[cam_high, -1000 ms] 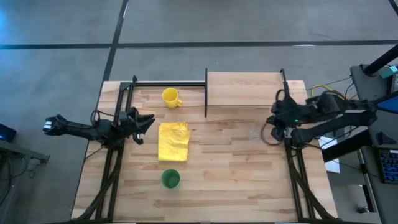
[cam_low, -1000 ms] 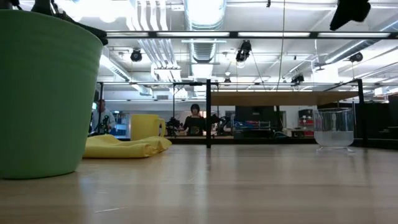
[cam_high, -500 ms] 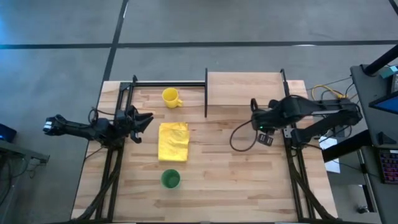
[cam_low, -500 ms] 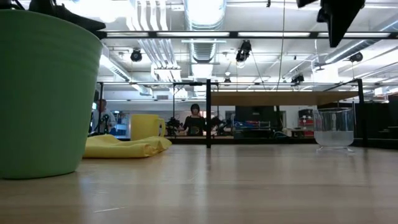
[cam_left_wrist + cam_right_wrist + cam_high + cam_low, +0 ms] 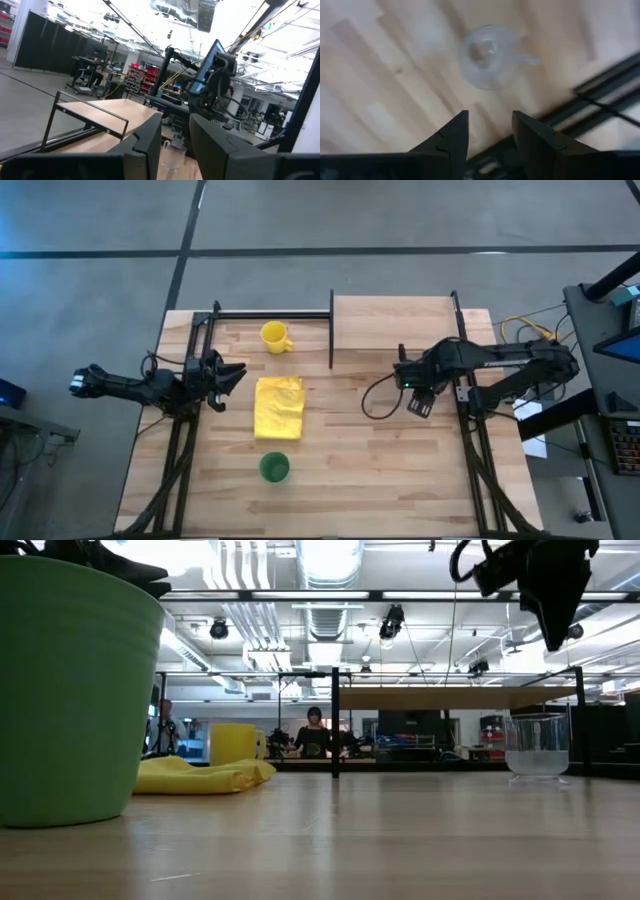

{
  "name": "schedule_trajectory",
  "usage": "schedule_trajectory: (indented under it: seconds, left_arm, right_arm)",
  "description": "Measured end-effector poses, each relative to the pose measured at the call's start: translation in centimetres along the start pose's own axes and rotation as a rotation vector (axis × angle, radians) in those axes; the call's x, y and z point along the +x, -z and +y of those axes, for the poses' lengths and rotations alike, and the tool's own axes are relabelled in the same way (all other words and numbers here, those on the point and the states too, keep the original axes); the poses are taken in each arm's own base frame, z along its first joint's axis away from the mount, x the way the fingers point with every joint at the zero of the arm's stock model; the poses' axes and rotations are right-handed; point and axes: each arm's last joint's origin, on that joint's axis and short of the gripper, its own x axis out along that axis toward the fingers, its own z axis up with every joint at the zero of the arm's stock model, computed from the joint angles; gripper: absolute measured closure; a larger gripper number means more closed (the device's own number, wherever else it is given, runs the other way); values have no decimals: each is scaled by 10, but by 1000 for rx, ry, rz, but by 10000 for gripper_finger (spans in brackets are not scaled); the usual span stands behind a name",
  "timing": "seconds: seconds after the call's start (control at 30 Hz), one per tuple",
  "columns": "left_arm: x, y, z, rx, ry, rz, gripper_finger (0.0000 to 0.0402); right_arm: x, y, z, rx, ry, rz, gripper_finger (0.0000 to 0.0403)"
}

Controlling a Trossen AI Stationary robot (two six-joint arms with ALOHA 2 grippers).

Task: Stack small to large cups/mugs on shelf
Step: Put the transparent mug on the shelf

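Note:
A small clear glass cup (image 5: 537,745) with a side handle stands on the table's right half, in front of the shelf (image 5: 392,320). My right gripper (image 5: 490,132) hangs open above the cup, pointing down and touching nothing; the low view shows it well above the cup's rim (image 5: 545,585). The yellow mug (image 5: 274,336) stands near the far edge, left of the shelf. Toward the near edge stands the green cup (image 5: 274,468). My left gripper (image 5: 225,370) waits open over the table's left side.
A folded yellow cloth (image 5: 279,406) lies flat between the mug and the green cup. A black post (image 5: 331,330) edges the shelf's left side. Bare wood lies between the cloth and the glass cup. A person (image 5: 314,730) stands far behind the table.
My right gripper has swung from the table's right edge toward the middle and now hangs over the glass cup; in the low view it has come down into the picture. The cups, the mug and my left arm have kept still.

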Motion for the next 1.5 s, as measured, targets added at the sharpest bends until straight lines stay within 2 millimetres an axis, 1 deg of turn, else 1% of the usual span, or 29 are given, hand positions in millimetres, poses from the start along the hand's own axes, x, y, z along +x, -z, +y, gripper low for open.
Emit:
schedule_trajectory:
  seconds: [0.13, 0.43, 0.63, 0.8, 0.97, 1.13, 1.23, 1.5]
  left_arm:
    - [0, -1, 0, -4, 9, -5, 313]
    - [-1, -3, -1, -11, 20, -16, 313]
    - [-1, -3, -1, -11, 21, -17, 313]
    - [-1, -5, -1, -21, 25, -38, 313]
    - [-1, -6, -1, -22, 26, -41, 313]
    - [-1, -6, -1, -25, 27, -46, 313]
    - [-1, -6, -1, -25, 26, -46, 313]
    - [-1, -8, -1, -33, 29, -60, 313]
  right_arm:
    - [20, -3, 7, -9, -27, 3, 258]
    - [58, -4, 11, -13, 9, 60, 257]
    - [75, -4, 13, -17, 32, 79, 257]
    - [76, -7, 13, -33, 61, 54, 257]
    - [67, -12, 15, -59, 57, 0, 257]
    - [65, -20, 20, -109, 17, -72, 257]
    - [67, -22, 22, -99, 6, -71, 257]
    - [83, -27, 25, -113, 47, -11, 257]
